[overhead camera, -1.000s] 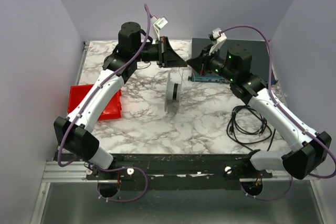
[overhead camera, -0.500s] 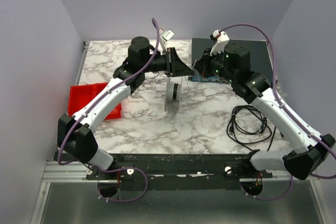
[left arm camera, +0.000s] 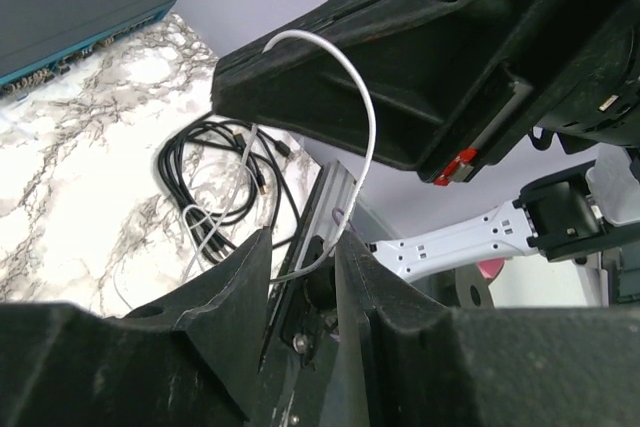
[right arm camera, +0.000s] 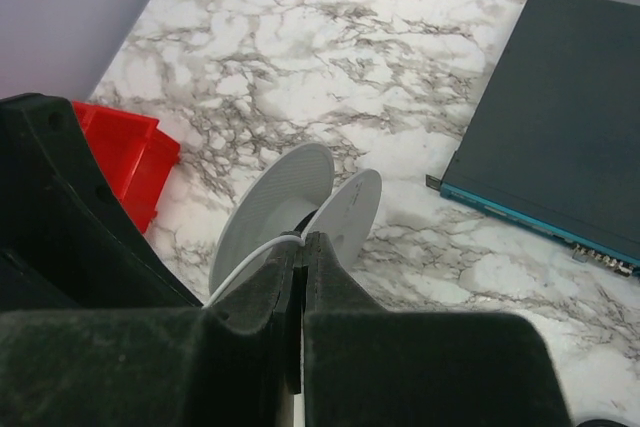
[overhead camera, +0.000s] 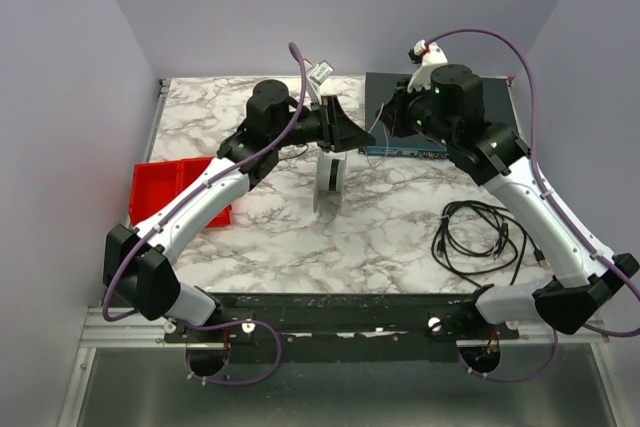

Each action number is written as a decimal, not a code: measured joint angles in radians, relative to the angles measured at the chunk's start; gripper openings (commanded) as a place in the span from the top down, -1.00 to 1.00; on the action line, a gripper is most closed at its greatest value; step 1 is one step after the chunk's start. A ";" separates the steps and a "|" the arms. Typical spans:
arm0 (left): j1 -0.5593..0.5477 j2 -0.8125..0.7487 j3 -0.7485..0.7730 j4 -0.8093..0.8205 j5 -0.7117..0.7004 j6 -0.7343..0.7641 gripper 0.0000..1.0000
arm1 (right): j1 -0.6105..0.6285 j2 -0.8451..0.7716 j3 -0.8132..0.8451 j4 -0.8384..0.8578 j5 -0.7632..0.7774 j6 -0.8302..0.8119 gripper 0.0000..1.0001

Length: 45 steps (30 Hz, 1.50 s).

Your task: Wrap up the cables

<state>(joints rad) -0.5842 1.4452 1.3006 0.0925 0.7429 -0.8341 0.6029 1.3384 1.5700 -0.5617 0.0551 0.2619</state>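
Observation:
A thin white cable (left arm camera: 366,117) loops between my two grippers above the white spool (overhead camera: 328,183), which stands on edge mid-table. My right gripper (right arm camera: 302,239) is shut on the white cable right above the spool (right arm camera: 290,209). My left gripper (left arm camera: 300,249) faces the right gripper (left arm camera: 400,77) closely. Its jaws stand slightly apart, with the white cable running down through the gap. In the top view the left gripper (overhead camera: 342,133) and the right gripper (overhead camera: 386,121) nearly meet behind the spool.
A coiled black cable bundle (overhead camera: 476,237) lies at the right front, also in the left wrist view (left arm camera: 215,172). A dark box with a blue edge (overhead camera: 480,107) sits at the back right. A red bin (overhead camera: 180,191) sits at the left.
My left gripper has swung right and forward toward the right gripper. The right gripper has lifted and turned a little, and the two now nearly touch above the spool.

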 measured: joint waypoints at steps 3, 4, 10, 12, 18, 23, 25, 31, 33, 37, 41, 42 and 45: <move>-0.022 -0.002 0.000 -0.005 -0.037 0.018 0.38 | 0.000 0.005 0.000 -0.019 -0.001 0.003 0.99; -0.031 -0.002 0.000 -0.008 -0.057 0.025 0.43 | 0.000 0.006 0.000 -0.021 -0.002 0.004 0.99; -0.088 -0.003 0.000 -0.051 -0.196 0.081 0.76 | 0.000 0.006 0.000 -0.031 -0.011 0.011 0.99; -0.103 -0.005 0.000 -0.076 -0.246 0.100 0.98 | 0.000 0.005 0.000 -0.044 -0.012 0.011 0.99; -0.119 -0.008 0.013 -0.173 -0.380 0.150 1.00 | 0.000 -0.017 -0.005 -0.089 0.025 0.010 0.99; -0.117 -0.036 0.095 -0.312 -0.454 0.218 1.00 | 0.000 -0.051 -0.065 -0.092 0.109 -0.002 0.99; -0.118 -0.043 0.157 -0.386 -0.465 0.249 1.00 | 0.000 -0.056 -0.105 -0.090 0.150 -0.010 0.98; -0.127 -0.036 0.337 -0.629 -0.473 0.343 1.00 | 0.031 -0.055 -0.185 -0.023 0.169 -0.019 0.61; -0.126 -0.028 0.372 -0.694 -0.476 0.363 1.00 | 0.029 -0.055 -0.186 0.001 0.174 -0.025 0.37; -0.124 -0.028 0.417 -0.780 -0.472 0.401 1.00 | 0.013 -0.063 -0.220 0.046 0.158 -0.045 0.14; -0.123 -0.027 0.426 -0.821 -0.442 0.427 1.00 | 0.006 -0.095 -0.285 0.107 0.051 -0.066 -0.03; -0.123 -0.026 0.426 -0.835 -0.433 0.431 1.00 | 0.006 -0.110 -0.304 0.132 0.017 -0.073 -0.08; -0.118 -0.019 0.427 -0.851 -0.410 0.442 1.00 | 0.006 -0.162 -0.355 0.183 -0.069 -0.084 -0.16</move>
<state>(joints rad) -0.7025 1.4258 1.7279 -0.7582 0.3332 -0.3923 0.6090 1.1767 1.2152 -0.3782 -0.0135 0.1783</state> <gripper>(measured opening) 0.009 0.545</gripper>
